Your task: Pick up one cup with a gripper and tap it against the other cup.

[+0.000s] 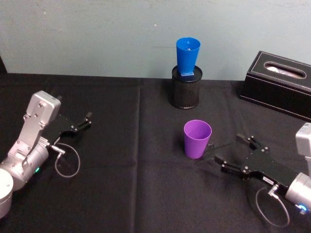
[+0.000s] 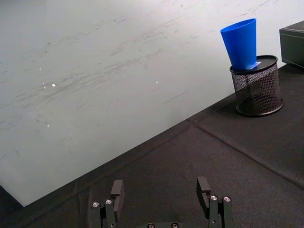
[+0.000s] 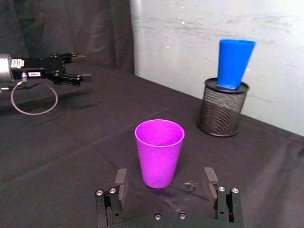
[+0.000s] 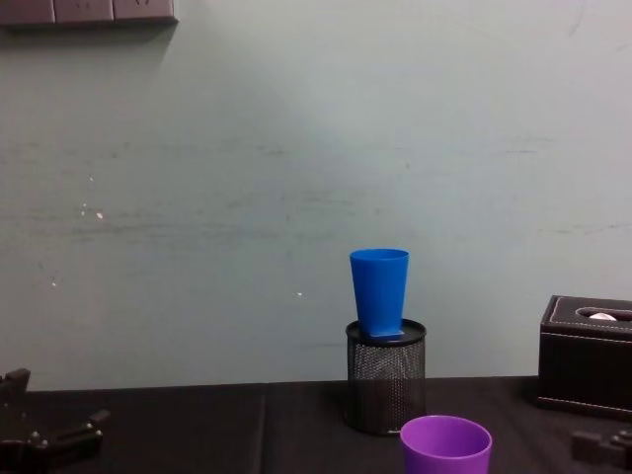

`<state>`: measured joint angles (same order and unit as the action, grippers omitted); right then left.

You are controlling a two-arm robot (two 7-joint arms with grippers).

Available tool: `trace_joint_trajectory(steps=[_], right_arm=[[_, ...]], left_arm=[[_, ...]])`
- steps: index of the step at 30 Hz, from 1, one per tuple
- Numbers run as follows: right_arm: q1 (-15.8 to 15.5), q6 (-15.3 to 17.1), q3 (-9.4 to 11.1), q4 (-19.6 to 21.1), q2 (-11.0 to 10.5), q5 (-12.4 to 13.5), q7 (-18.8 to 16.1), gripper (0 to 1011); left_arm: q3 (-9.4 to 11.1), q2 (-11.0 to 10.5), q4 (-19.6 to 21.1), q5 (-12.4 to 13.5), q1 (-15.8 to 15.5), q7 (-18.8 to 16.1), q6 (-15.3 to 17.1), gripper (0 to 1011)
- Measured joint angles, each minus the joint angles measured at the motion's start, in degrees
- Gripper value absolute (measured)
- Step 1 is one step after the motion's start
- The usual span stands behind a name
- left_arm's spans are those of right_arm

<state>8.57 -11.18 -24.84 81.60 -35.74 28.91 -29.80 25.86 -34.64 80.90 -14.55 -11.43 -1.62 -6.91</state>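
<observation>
Purple cup (image 1: 198, 138): standing upright on the black cloth, just right of centre in the head view; mouth up, long axis vertical; nothing touching it.
Right gripper (image 1: 229, 148): lying low at the lower right of the head view, pointing up-left at the purple cup; by far the nearer arm; jaws standing wide apart, wider than the cup, holding nothing.
Cup to jaws: in the right wrist view the cup is sitting centred between the two fingers, just beyond their tips; near, not touching.
Blue cup (image 1: 187, 56): perching mouth up at the top of the black mesh pen holder (image 1: 185, 90), top centre of the head view; seeming slightly tilted; well apart from the purple cup, beyond it.
Left gripper (image 1: 83, 122): resting at the left middle of the head view; fingers apart, empty; well apart from both cups.
Coming move, as judged: a short straight advance is looking enough to bracket the cup wall; the smooth taper may be slipping under a low squeeze.
</observation>
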Motion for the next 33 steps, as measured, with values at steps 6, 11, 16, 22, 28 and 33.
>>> trace_joint_trajectory(steps=[6,11,16,22,28,33], right_arm=[[2.2,1.4,-1.0,-2.5,2.4,-0.2,-1.8,1003],[4.6,1.9,-1.7,-5.8,5.0,-1.3,-2.9,1003],[6.9,1.9,-2.3,-9.3,7.4,-2.7,-3.2,1003],[9.7,1.0,-2.7,-13.4,10.3,-4.5,-3.5,1003],[11.5,0.2,-2.7,-16.4,12.6,-5.4,-4.0,1003],[12.6,-0.2,-2.5,-18.3,14.3,-6.0,-4.4,1003]], left_arm=[[0.0,0.0,0.0,0.0,0.0,0.0,0.0,1005],[0.0,0.0,0.0,0.0,0.0,0.0,0.0,1005],[0.0,0.0,0.0,0.0,0.0,0.0,0.0,1005],[0.0,0.0,0.0,0.0,0.0,0.0,0.0,1005],[0.0,0.0,0.0,0.0,0.0,0.0,0.0,1005],[0.0,0.0,0.0,0.0,0.0,0.0,0.0,1005]])
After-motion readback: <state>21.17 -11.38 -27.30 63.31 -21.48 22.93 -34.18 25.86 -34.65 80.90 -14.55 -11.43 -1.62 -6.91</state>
